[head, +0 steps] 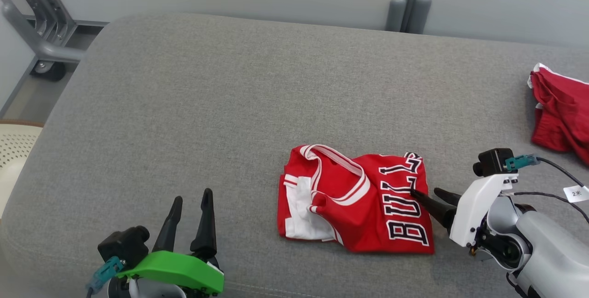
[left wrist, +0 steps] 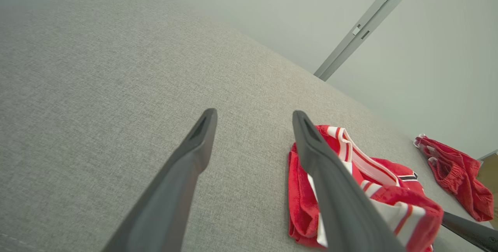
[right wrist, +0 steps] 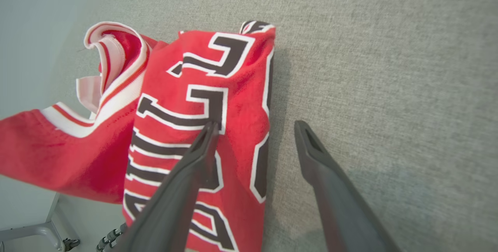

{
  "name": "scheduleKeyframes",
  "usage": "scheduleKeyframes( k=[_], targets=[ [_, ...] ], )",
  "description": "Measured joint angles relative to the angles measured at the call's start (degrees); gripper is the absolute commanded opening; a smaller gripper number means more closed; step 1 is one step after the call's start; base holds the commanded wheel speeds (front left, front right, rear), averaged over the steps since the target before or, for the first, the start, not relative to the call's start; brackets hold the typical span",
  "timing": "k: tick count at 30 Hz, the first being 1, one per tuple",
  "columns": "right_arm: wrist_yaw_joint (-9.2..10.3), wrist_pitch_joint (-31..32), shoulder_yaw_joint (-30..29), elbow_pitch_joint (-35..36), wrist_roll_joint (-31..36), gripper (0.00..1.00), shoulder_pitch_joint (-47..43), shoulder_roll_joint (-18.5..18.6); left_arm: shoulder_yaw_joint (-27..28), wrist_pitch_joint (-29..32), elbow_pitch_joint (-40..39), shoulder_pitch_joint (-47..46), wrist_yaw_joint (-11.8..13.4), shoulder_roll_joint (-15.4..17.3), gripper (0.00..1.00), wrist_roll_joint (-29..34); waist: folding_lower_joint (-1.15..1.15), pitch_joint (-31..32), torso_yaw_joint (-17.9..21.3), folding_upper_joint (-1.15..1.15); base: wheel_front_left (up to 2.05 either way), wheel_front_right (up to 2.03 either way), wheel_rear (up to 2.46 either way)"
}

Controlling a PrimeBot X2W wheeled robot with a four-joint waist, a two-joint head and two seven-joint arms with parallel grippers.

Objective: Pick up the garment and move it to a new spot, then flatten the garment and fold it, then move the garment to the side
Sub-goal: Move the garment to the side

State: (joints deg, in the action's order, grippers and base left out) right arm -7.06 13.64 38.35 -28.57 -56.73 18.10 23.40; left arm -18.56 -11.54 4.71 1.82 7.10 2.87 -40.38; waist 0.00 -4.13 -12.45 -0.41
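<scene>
Red jersey (head: pixel 363 217) folded, flat on grey fabric surface (head: pixel 207 105), right of centre, near front edge. Right gripper (head: pixel 424 191) at jersey's right edge, fingers apart and straddling that edge: one tip over the black lettering, other over bare fabric. Contact with cloth: cannot tell. Left gripper (head: pixel 192 195) well left of jersey, fingers apart, empty. Second red garment (head: pixel 559 118) crumpled at far right, well apart from jersey.

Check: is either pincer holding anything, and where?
Nothing held: right pincer open, straddling an edge of the jersey; left pincer open, well apart.
</scene>
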Motion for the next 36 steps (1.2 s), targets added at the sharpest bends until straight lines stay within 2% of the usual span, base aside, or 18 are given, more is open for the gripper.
scheduleKeyframes(
  k=[9, 14, 15, 16, 17, 19, 20, 28, 36],
  targets=[
    [0.00, -0.1, 0.6, -1.6, -2.6, 1.00, 0.0, -0.5, 0.2, 0.4, 0.3, -0.7, 0.0, 0.0, 1.00, 1.0, 0.00, -0.5, -3.2, 0.00, 0.00, 0.00, 0.00],
    [0.00, 0.6, 1.3, -2.6, -4.5, 1.00, -0.3, -2.2, 1.0, 0.5, 0.4, -0.7, 0.0, 0.0, 1.00, 1.3, 0.00, -0.2, -4.5, 0.00, 0.00, 0.00, 0.00],
    [0.00, 0.6, 1.4, -2.7, -5.0, 0.55, -0.3, -2.4, 1.3, 0.5, 0.4, -0.7, 0.0, 0.0, 1.00, 1.3, 0.00, -0.1, -4.7, 0.00, 0.00, 0.00, 0.00],
    [0.00, 0.7, 1.5, -2.8, -5.3, 0.39, -0.4, -2.5, 1.6, 0.5, 0.4, -0.7, 0.0, 0.0, 1.00, 1.3, 0.00, 0.0, -4.7, 0.00, 0.00, 0.00, 0.00],
    [0.00, 0.8, 1.5, -2.8, -5.5, 0.39, -0.4, -2.5, 1.7, 0.5, 0.4, -0.7, 0.0, 0.0, 1.00, 1.3, 0.00, 0.1, -4.8, 0.00, 0.00, 0.00, 0.00],
    [0.00, 0.7, 1.8, -2.7, -5.7, 0.11, -0.4, -2.6, 1.9, 0.5, 0.4, -0.7, 0.0, 0.0, 1.00, 1.3, 0.00, 0.2, -4.8, 0.00, 0.00, 0.00, 0.00],
    [0.00, 0.6, 2.1, -2.5, -5.7, 0.00, -0.4, -2.6, 2.2, 0.5, 0.4, -0.7, 0.0, -0.1, 1.00, 1.3, 0.00, 0.2, -4.7, 0.00, 0.00, 0.00, 0.00],
    [0.00, -0.1, 4.4, 1.0, -5.0, 0.00, 1.5, -1.0, 3.7, 0.5, 0.5, -0.5, 0.0, -0.1, 1.00, 1.3, 0.00, 1.0, -2.9, 0.00, 0.00, 0.00, 0.00],
    [-0.07, 2.0, 5.9, 3.0, -2.3, 0.00, 6.7, 5.6, 3.8, 0.4, 0.4, -0.1, 0.0, -0.1, 1.00, 1.3, 0.00, 1.9, -0.1, 0.00, 0.00, 0.00, 0.00]
  ],
)
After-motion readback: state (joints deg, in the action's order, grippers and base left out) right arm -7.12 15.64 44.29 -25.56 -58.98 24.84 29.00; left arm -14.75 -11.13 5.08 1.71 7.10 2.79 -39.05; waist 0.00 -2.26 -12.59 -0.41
